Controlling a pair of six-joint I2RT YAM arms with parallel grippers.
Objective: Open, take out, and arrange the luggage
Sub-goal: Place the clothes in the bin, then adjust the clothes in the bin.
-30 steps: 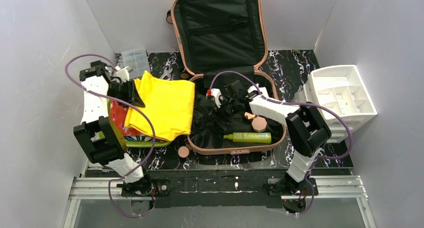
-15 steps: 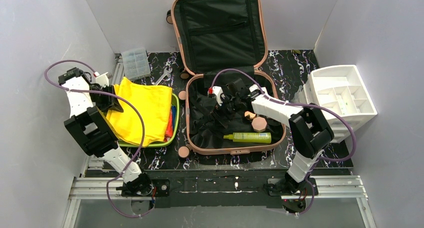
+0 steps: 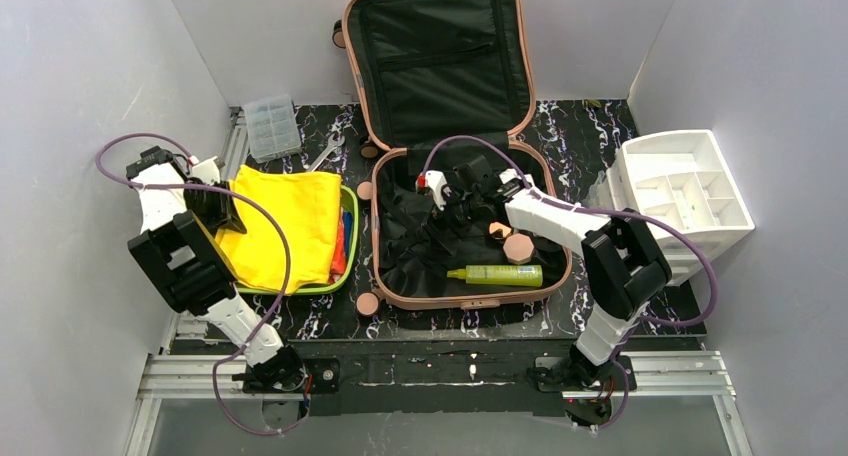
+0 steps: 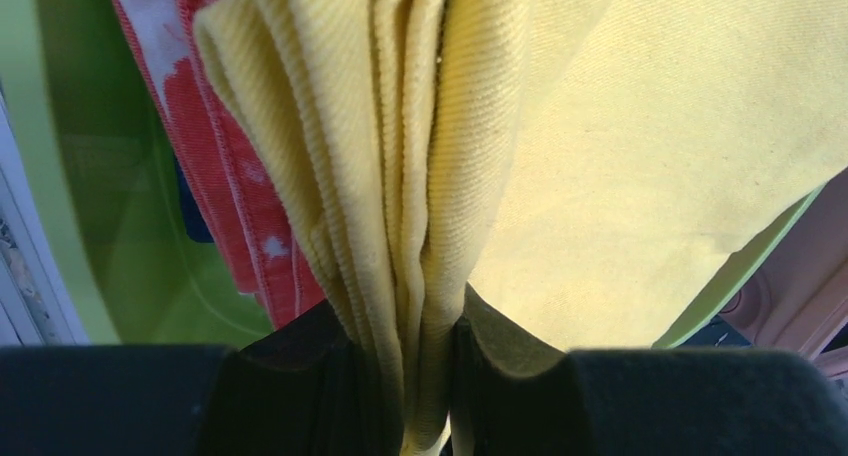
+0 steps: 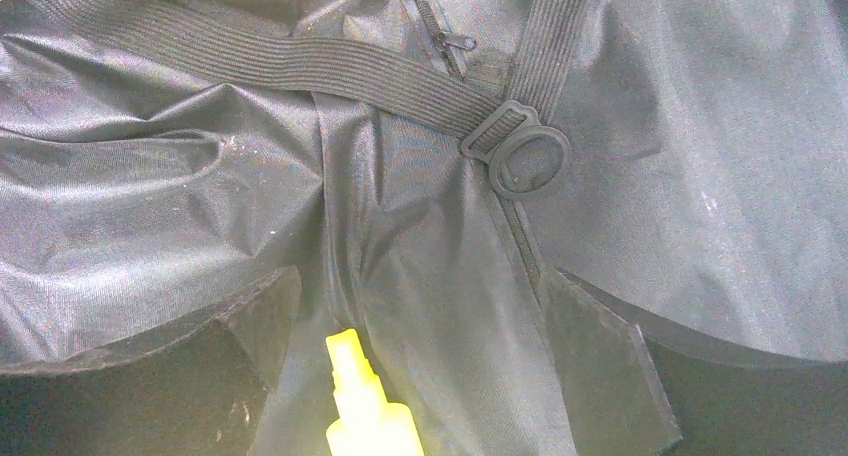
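At the centre of the top view, the luggage [image 3: 440, 66] lies open with its lid raised at the rear, which leaves the lower shell reachable by both arms. The left gripper [image 3: 225, 208] sits at the left edge of the lime-green tray [image 3: 300, 288], closed on the yellow cloth [image 3: 285, 221] that drapes across the tray. This is judged to be the set-down step of arranging. The right gripper [image 3: 445, 221] hangs over the lower shell, near the green bottle [image 3: 495, 274].

Left wrist view: the pads [image 4: 300, 371] pinch a bunched fold of the yellow cloth, jaws nearly together, above the tray wall.

Right wrist view: the jaws stand wide and hold nothing over the black lining [image 5: 150, 206]. The bottle's nozzle lies low between them and is probably the next pick.
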